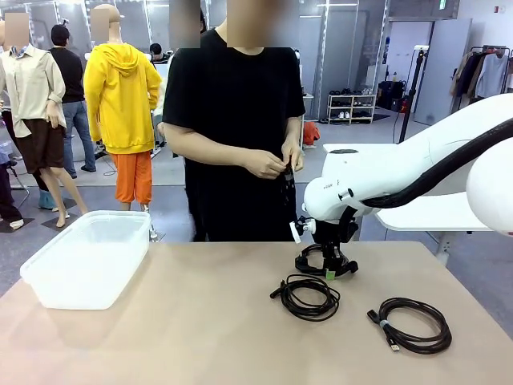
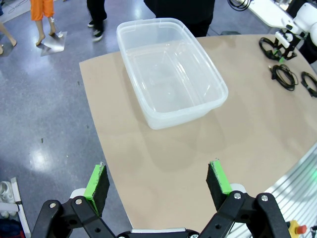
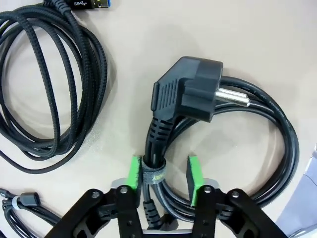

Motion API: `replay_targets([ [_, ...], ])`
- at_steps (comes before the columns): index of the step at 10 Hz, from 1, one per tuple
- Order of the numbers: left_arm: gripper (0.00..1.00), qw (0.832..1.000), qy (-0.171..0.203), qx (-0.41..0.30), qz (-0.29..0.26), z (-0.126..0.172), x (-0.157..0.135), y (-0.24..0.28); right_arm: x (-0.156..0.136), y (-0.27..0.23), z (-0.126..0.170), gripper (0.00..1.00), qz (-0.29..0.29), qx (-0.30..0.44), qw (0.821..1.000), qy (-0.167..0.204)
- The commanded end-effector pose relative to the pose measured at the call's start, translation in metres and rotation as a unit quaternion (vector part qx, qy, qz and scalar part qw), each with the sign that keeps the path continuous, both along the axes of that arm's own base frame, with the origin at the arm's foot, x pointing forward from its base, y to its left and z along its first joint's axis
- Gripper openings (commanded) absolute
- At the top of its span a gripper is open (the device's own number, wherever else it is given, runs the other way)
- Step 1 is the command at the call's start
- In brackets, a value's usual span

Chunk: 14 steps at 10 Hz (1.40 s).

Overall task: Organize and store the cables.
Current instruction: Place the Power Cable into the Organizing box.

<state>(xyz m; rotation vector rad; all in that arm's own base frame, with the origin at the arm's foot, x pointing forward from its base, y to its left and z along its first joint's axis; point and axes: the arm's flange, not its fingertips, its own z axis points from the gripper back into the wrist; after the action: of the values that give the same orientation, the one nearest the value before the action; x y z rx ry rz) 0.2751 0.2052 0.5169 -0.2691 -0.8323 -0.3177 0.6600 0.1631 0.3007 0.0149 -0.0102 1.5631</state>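
Gripping: we had the right gripper (image 3: pixel 163 174) closing around the tied neck of the power cord (image 3: pixel 277 148), one green pad (image 3: pixel 133 171) on each side of the grey tie (image 3: pixel 154 174).
Cord axis: the coil ran straight away from the fingertips, its plug (image 3: pixel 190 91) lying just beyond them and the loop flat on the table (image 1: pixel 200 321).
Neighbours: a braided cable (image 3: pixel 74 74) lay just beside the grasp, not touching the pads; a third coil (image 1: pixel 413 325) sat nearer our edge.
Bin bearing: the clear bin (image 1: pixel 80 257) stood well apart toward our left, so we judged the carry had to cross the table that way.
Nearer arm: the left gripper (image 2: pixel 158 186), jaws spread and empty, hovered above the table's near edge close by the bin.
Right arm pose: it reached in from our right, wrist bent so the fingers pointed down at the tabletop.
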Motion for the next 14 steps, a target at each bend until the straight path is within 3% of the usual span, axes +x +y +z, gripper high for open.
replay_targets([
  [1, 1.0, 1.0, 0.0, 0.002, 0.0, 0.0, 0.0, 0.0, -0.001, 0.004, 0.0, 0.04, -0.013, -0.009, 1.0, 0.004],
  [5, 1.0, 1.0, 0.0, 0.002, 0.0, 0.0, 0.0, 0.0, -0.002, 0.003, 0.013, 0.0, -0.028, -0.018, 0.999, -0.004],
  [8, 1.0, 1.0, 0.0, 0.002, 0.0, 0.0, 0.0, 0.0, -0.002, 0.002, 0.062, 0.0, -0.032, -0.042, 0.998, -0.018],
  [10, 1.0, 1.0, 0.0, 0.002, 0.0, 0.0, 0.0, 0.0, -0.008, 0.009, 0.103, 0.06, -0.036, -0.036, 0.999, 0.006],
  [14, 1.0, 1.0, 0.0, 0.002, 0.0, 0.0, 0.0, 0.0, -0.022, 0.065, 0.142, 0.06, -0.068, -0.083, 0.994, -0.02],
])
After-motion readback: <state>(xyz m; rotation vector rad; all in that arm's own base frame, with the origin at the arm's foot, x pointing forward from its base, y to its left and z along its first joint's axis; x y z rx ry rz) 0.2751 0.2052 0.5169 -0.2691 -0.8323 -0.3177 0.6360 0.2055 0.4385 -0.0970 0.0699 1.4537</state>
